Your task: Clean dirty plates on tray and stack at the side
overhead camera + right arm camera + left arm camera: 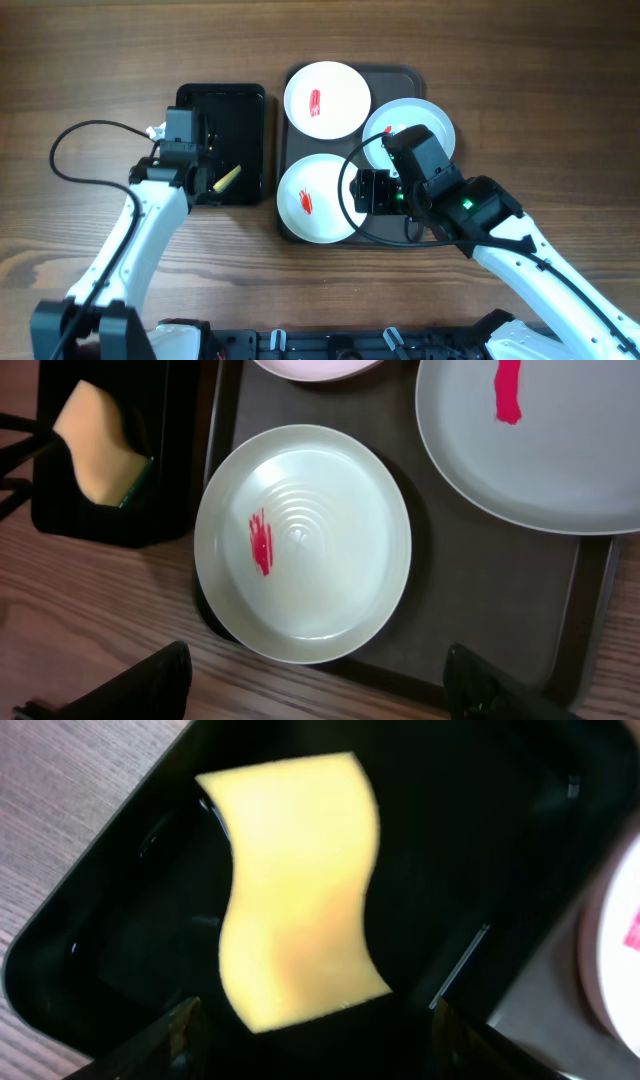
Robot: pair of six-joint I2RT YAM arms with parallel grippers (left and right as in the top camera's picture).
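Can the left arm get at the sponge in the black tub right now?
Probably yes: the left gripper is open right above the tub, the sponge lies bare just ahead of it, and nothing stands between them.

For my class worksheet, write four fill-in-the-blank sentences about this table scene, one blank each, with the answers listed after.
1. The tray holds ___ plates.
2. Every plate has a ___ smear.
3. The sponge in the black tub is coloured ___.
4. The arm over the tub is the robot's ___ one.
Answers: three; red; yellow; left.
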